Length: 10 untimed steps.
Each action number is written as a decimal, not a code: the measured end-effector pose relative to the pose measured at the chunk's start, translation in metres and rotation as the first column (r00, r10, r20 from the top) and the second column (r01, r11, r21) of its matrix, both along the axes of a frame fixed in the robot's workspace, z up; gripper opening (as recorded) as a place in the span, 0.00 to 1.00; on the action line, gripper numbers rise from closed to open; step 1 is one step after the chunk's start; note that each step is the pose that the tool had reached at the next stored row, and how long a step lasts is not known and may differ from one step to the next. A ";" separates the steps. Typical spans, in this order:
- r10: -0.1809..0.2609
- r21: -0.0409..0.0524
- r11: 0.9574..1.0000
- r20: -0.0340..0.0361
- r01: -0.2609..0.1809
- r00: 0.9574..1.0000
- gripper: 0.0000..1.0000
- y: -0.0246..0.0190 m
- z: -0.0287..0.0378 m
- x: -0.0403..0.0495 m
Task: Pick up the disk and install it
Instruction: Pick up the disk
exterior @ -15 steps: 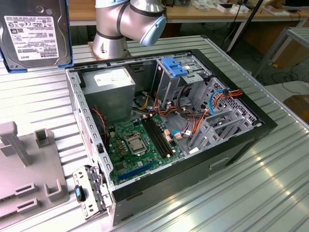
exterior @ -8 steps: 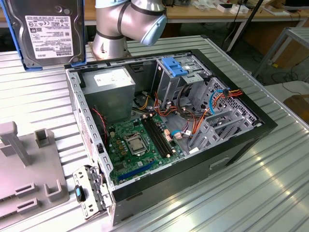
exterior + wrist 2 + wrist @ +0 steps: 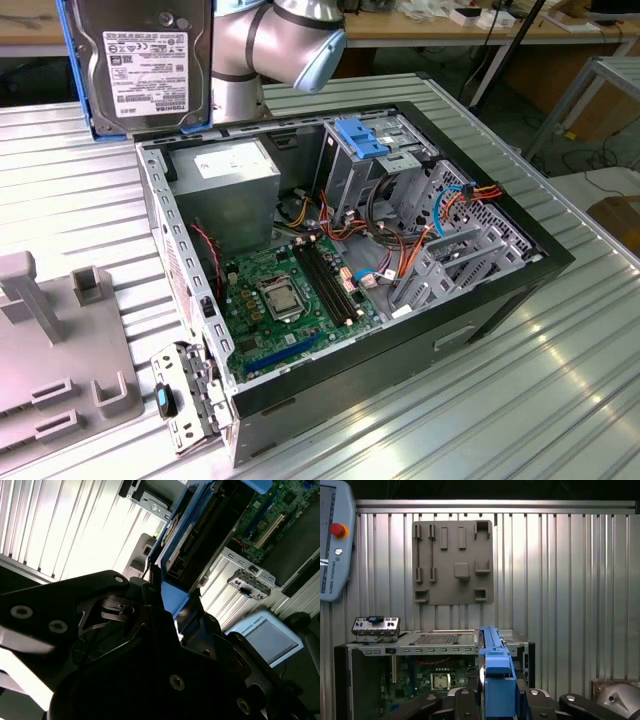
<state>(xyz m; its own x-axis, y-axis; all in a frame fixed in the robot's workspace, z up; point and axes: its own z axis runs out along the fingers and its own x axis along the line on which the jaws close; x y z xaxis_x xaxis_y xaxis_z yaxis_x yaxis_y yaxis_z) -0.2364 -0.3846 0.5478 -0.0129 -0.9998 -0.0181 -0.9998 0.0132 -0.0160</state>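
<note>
I have the disk (image 3: 145, 65) up in the air, clear of the table (image 3: 560, 400). In the exterior view it hangs upright at about eleven o'clock from the open computer case (image 3: 500, 290), with its labelled face towards the camera and blue rails down its sides. The arm (image 3: 285, 40) sits just behind it, at three o'clock from the disk.

In both wrist views the gripper (image 3: 175, 605) is clenched on the disk (image 3: 200, 535), its black jaws pressed against the two flat faces near one end. In the first wrist view I see the disk (image 3: 496, 675) edge-on, its blue rail running straight out from the gripper (image 3: 498, 702) above the case (image 3: 380, 680).

Inside the case, in the exterior view, the fixed blue bracket (image 3: 365, 135) tops the silver drive cage at twelve o'clock. The grey power-supply box (image 3: 235, 185) lies at ten o'clock and the green motherboard (image 3: 290, 300) is near the middle. A grey fixture plate (image 3: 50, 360) lies on the table at nine o'clock from the case. A teach pendant (image 3: 332, 545) appears in the first wrist view.
</note>
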 end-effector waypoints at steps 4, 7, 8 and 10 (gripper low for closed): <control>0.000 0.000 1.000 0.000 0.000 1.000 0.37 0.0000 0.0000 0.0122; 0.000 0.000 1.000 0.000 0.000 1.000 0.37 0.0000 0.0000 0.0267; 0.000 0.000 1.000 0.000 0.000 1.000 0.37 0.0000 0.0000 0.0308; 0.000 0.000 1.000 0.000 0.000 1.000 0.37 0.0000 0.0000 0.0395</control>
<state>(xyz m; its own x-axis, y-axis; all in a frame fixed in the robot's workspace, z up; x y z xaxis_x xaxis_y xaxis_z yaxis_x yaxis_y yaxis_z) -0.1969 -0.3846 0.5478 -0.0129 -0.9998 -0.0179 -0.9998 0.0132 -0.0161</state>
